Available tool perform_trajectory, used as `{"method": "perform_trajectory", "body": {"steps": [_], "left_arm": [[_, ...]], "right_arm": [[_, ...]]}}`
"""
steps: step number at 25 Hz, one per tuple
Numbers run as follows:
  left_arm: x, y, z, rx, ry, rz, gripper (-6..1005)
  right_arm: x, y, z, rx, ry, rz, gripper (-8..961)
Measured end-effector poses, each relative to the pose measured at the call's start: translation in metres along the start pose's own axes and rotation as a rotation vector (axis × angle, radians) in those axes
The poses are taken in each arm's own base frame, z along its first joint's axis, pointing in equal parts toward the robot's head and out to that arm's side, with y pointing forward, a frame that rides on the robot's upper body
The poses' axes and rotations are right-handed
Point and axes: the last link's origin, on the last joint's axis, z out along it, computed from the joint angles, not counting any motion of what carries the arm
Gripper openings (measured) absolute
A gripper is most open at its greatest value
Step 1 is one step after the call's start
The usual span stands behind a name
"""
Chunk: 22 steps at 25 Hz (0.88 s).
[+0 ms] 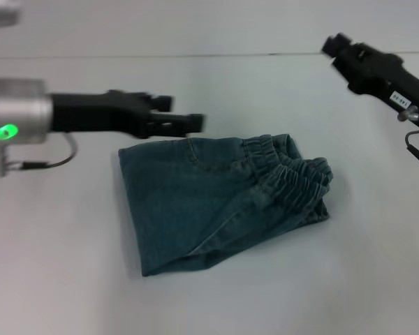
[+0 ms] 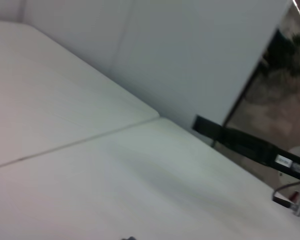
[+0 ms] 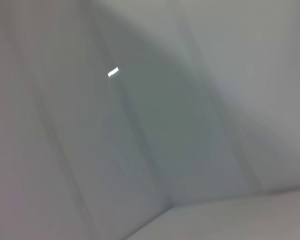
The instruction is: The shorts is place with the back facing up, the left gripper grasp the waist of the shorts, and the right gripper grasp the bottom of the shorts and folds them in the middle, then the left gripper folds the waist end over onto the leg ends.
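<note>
- The white table (image 1: 70,279) fills the head view, a thin seam crossing it near the top of the frame; nothing else lies on it besides the garment.
- The denim shorts (image 1: 216,202) lie folded at the centre of the frame, apart from both arms, with nothing over them.
- Their long axis runs left to right, tilted slightly: the gathered elastic waist (image 1: 293,171) points to the right, doubled over on itself, and the straight folded edge sits at the left.
- The cloth is blue-grey denim, smooth and flat across the left part, with seam lines running diagonally and tight ruffles at the waistband; the outline is roughly a trapezoid.
- The left gripper (image 1: 178,114) reaches in from the left edge, just above the upper left corner of the shorts, black fingers stretched toward the right and spread apart, grasping nothing. A silver cuff with a green light sits behind it.
- The right gripper (image 1: 333,45) is at the upper right, well away from the cloth; it is nearly closed.
- The left wrist view shows bare tabletop, a wall, and the other arm's black body (image 2: 250,145) far off at the right of that frame.
- The right wrist view shows only blurred grey surfaces.
</note>
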Motion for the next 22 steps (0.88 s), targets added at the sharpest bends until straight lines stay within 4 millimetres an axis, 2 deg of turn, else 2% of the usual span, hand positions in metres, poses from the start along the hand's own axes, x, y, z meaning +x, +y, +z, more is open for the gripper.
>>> {"method": "perform_trajectory", "body": {"steps": [4, 10, 11, 15, 19, 22], "left_arm": [[-0.024, -0.012, -0.037, 0.043, 0.071, -0.057, 899], [-0.055, -0.012, -0.072, 0.057, 0.083, -0.112, 923], [-0.055, -0.012, -0.072, 0.057, 0.083, -0.112, 923], [-0.075, -0.005, -0.085, 0.021, -0.001, -0.135, 922], [-0.090, -0.003, -0.085, 0.018, -0.062, -0.166, 922], [-0.094, -0.002, -0.083, 0.014, -0.074, -0.176, 921]], "right_arm": [[-0.023, 0.017, 0.000, -0.260, 0.182, -0.048, 239], [-0.053, 0.041, -0.021, -0.518, 0.478, -0.090, 473], [-0.057, 0.042, -0.026, -0.530, 0.534, -0.092, 523], [-0.060, 0.038, -0.043, -0.488, 0.731, -0.110, 723], [-0.053, 0.029, -0.054, -0.423, 0.804, -0.094, 802], [-0.048, 0.025, -0.058, -0.389, 0.803, -0.089, 860]]}}
